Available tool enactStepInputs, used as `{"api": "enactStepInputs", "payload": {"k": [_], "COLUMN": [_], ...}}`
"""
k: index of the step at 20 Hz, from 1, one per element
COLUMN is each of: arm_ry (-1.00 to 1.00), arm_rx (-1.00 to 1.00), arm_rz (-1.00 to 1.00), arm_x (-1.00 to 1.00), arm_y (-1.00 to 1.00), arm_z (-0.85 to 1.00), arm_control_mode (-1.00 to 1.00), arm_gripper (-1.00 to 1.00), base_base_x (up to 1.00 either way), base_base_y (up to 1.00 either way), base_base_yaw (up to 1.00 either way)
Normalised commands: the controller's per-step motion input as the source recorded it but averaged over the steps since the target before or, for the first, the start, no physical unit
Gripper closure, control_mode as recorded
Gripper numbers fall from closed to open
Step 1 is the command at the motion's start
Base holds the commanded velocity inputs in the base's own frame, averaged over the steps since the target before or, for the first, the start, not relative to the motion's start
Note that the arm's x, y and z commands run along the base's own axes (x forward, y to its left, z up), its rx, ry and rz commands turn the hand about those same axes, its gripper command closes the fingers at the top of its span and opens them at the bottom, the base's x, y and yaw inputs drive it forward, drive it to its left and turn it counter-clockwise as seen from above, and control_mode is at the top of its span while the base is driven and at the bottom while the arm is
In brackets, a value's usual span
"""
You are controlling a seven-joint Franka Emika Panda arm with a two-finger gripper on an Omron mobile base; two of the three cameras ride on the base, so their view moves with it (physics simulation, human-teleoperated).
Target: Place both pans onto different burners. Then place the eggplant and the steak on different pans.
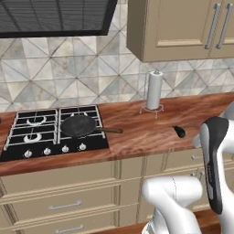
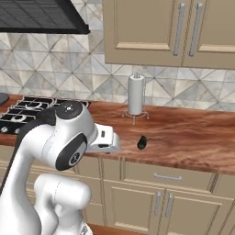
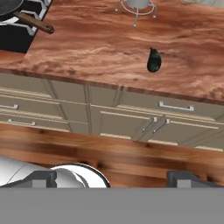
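Dark finger tips (image 3: 41, 178) stand wide apart at the bottom of the hand view; the jaws grip nothing and hang out in front of the cabinet drawers (image 3: 175, 107), well short of the wooden table (image 3: 100, 48). The eggplant (image 3: 153, 60) lies alone on the table, near the paper towel holder (image 1: 154, 90); its stem end is hard to make out. The blackish pan (image 1: 78, 125) sits on the cooktop's (image 1: 18, 151) front right burner, its handle reaching over the table.
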Motion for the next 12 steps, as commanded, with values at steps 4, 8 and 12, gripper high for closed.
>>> {"api": "enactStepInputs", "payload": {"k": [4,8,12], "arm_ry": [0.0,0.0,0.0], "arm_rx": [0.0,0.0,0.0], "arm_rz": [0.0,0.0,0.0], "arm_x": [0.0,0.0,0.0], "arm_y": [0.0,0.0,0.0], "arm_z": [0.0,0.0,0.0], "arm_control_mode": [1.0,1.0,1.0], "arm_gripper": [-1.0,-1.0,-1.0], "base_base_x": [0.03,0.28,0.35], "base_base_y": [-0.18,-0.14,-0.21], "base_base_yaw": [-0.02,-0.02,-0.02]}}
